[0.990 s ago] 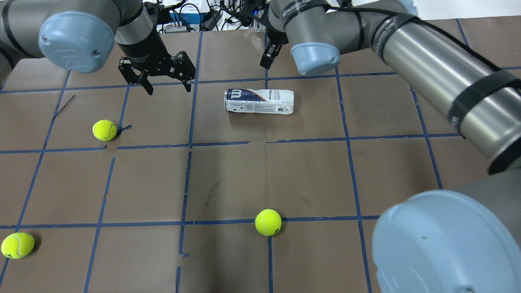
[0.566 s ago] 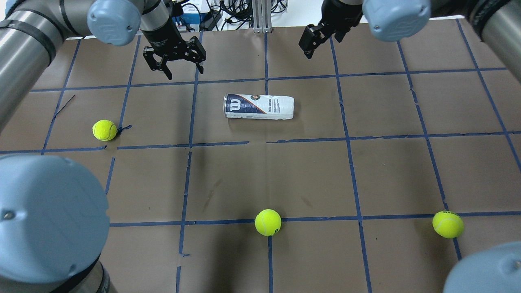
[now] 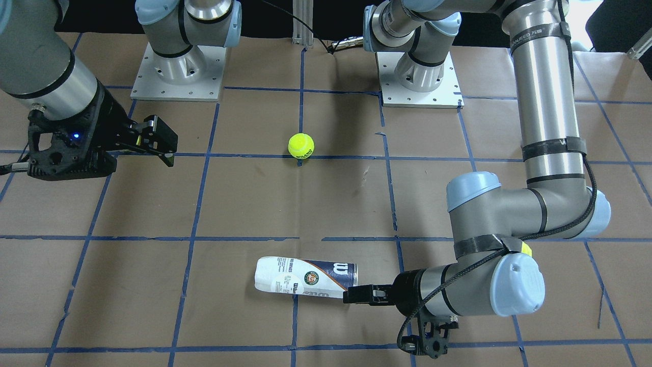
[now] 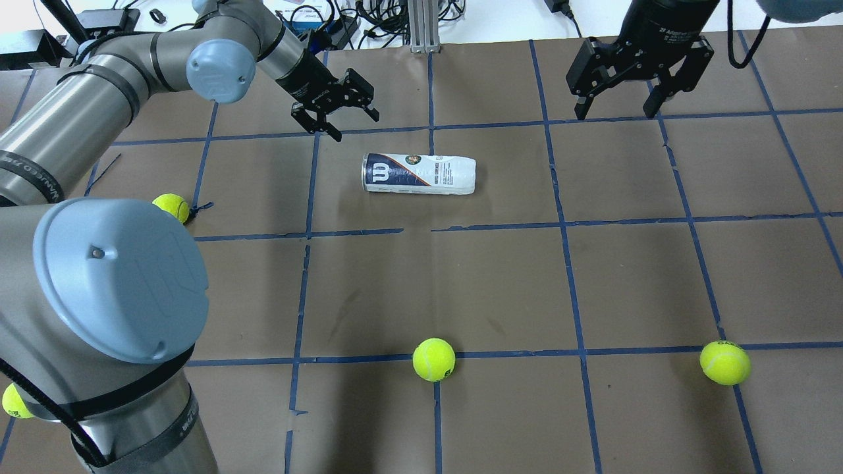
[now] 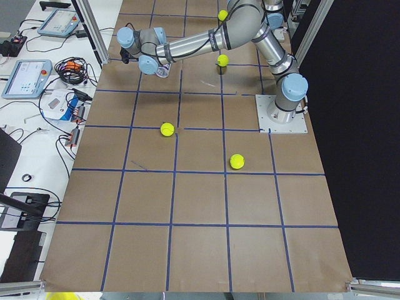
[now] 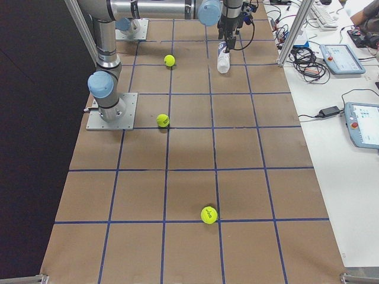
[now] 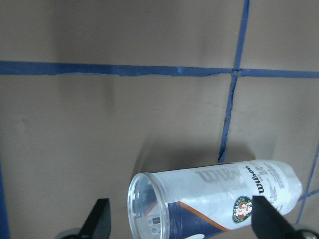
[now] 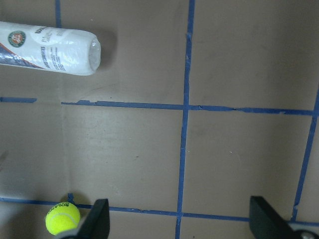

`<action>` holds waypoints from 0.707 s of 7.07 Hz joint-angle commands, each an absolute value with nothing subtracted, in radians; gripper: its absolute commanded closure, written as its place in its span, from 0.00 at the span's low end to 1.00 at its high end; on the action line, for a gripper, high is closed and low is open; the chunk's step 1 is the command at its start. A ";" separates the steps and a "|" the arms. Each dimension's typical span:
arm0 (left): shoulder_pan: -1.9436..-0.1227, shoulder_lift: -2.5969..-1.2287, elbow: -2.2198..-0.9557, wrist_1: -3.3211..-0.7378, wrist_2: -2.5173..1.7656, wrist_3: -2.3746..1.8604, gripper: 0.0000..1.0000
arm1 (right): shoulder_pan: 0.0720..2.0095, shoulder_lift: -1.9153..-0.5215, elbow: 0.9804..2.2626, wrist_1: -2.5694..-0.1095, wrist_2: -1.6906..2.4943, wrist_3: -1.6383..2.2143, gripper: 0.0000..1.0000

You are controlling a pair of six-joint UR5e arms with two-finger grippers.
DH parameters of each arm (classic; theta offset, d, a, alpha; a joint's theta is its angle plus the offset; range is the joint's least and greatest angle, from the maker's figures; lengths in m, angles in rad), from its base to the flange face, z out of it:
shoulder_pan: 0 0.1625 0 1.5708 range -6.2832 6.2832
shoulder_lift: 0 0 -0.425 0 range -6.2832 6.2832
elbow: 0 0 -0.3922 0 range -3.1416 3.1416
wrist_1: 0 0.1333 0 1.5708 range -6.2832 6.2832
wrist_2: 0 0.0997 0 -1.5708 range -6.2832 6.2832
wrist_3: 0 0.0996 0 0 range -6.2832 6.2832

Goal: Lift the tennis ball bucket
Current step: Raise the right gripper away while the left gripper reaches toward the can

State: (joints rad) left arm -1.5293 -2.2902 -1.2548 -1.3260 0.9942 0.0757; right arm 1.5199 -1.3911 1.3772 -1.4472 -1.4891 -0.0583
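Note:
The tennis ball bucket [image 4: 418,174] lies on its side on the brown paper, navy Wilson end to the left, white end to the right. It also shows in the front view [image 3: 305,278], the left wrist view [image 7: 214,199] and the right wrist view [image 8: 47,47]. My left gripper [image 4: 355,126] is open and empty, just beyond and left of the can's navy end, apart from it; the front view [image 3: 351,295] shows it low by that open end. My right gripper [image 4: 618,113] is open and empty, far to the right of the can.
Yellow-green tennis balls lie loose: one near the front middle [image 4: 434,359], one front right [image 4: 724,363], one at the left by my left arm's elbow [image 4: 172,207], one at the front left edge [image 4: 13,401]. Cables and boxes line the far table edge [image 4: 316,26].
My left gripper has moved right and closer to the can's navy end. My right gripper has moved right, away from the can. The can rolled slightly nearer at first, then stayed still.

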 commanded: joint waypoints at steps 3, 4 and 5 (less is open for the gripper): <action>-1.512 -2.289 -1.509 -1.022 0.729 0.062 0.00 | 1.517 -1.408 1.393 -1.439 -1.569 0.015 0.00; -1.514 -2.284 -1.529 -1.020 0.674 0.007 0.01 | 1.519 -1.413 1.394 -1.440 -1.569 0.027 0.00; -1.517 -2.281 -1.545 -1.020 0.658 -0.014 0.01 | 1.525 -1.413 1.397 -1.439 -1.566 0.058 0.00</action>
